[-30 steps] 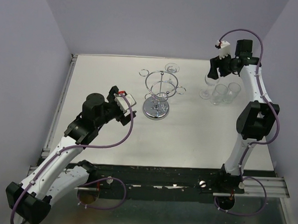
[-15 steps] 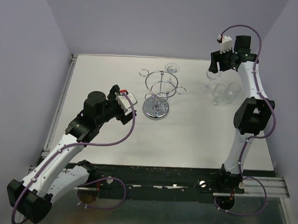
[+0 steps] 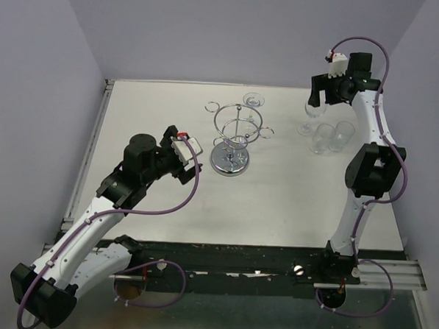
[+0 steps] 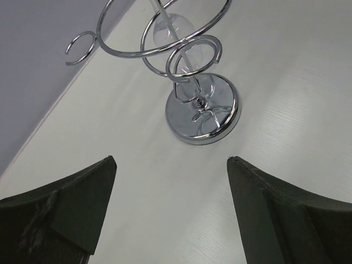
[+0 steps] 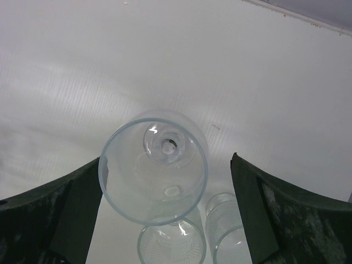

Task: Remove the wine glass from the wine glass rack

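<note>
Black right gripper (image 5: pixel 168 162) fingers stand wide apart and empty above an upright wine glass (image 5: pixel 153 190) on the table (image 3: pixel 276 204), beside two tumblers (image 3: pixel 324 139). The left gripper (image 4: pixel 170 165), equally spread and empty, faces the wine glass rack (image 4: pixel 202 113), where a hanging wine glass (image 3: pixel 254 101) remains.

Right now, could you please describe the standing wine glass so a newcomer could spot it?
Look at the table's far right corner, under the right gripper. The wine glass stands leftmost there, the only stemmed one; both tumblers beside it are stemless.
</note>
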`<state>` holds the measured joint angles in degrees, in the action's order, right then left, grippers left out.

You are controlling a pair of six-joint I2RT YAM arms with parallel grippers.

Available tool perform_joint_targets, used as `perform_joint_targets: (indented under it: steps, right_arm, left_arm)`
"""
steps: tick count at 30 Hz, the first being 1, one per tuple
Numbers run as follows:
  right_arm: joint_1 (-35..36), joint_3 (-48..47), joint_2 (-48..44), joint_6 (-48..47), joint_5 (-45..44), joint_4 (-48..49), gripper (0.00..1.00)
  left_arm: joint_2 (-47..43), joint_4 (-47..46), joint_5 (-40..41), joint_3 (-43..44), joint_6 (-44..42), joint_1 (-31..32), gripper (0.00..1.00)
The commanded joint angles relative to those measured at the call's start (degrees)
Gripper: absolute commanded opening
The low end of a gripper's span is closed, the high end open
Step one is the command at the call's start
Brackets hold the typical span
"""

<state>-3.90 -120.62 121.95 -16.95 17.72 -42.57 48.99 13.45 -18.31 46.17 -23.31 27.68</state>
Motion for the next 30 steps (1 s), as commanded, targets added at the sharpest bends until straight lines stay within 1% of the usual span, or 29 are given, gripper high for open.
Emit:
perform_joint_targets:
  steps: [1,4,7,9,12,16,18,20,24,27,30]
  right_arm:
    - [-0.76,-1.73,-1.18,2.09,-0.84,0.2,1.0]
    - [-0.67,-1.55,-4.08,3.67,-0.05,0.2,1.0]
    - [-0.76,0.73,-9.52,5.78,2.58,0.12,1.0]
    - [-0.76,2.92,-13.3,6.4,4.25,0.2,1.0]
    - [-0.23,7.23,-19.89,3.69,6.01,0.38,1.0]
    - [1.09,13.72,-26.48,1.57,9.87,0.38,0.99]
    - [1.88,17.5,-29.21,1.31,12.25,0.38,0.94]
    - [3.63,21.89,-32.02,-0.27,12.69,0.47,0.87]
    - [10.13,28.58,-35.28,-5.45,10.24,0.47,0.74]
    - [13.38,30.96,-36.08,-7.39,9.1,0.47,0.66]
    - [14.8,30.62,-34.68,-7.22,8.74,0.47,0.57]
  left_arm:
    - [-0.39,0.87,-1.82,1.46,0.81,-0.44,0.99]
    - [-0.65,-0.09,-1.12,1.55,2.12,-0.35,0.99]
    - [-0.04,0.69,0.99,3.13,6.95,-0.44,0.99]
    - [-0.04,0.52,0.38,3.31,8.89,-0.35,0.99]
    - [0.49,-0.71,-0.24,3.4,11.35,-0.35,0.99]
    - [3.12,-3.08,-1.82,4.97,10.75,-0.35,0.99]
    - [4.53,-3.61,-2.87,6.29,10.04,-0.35,0.99]
    - [6.81,-2.38,-3.93,8.4,9.69,-0.43,0.99]
    - [10.77,-2.73,-5.42,10.6,9.43,-0.44,0.99]
    - [11.83,-4.13,-4.99,9.73,8.9,-0.26,0.99]
    - [12.09,-3.87,-4.37,9.02,8.81,0.18,0.99]
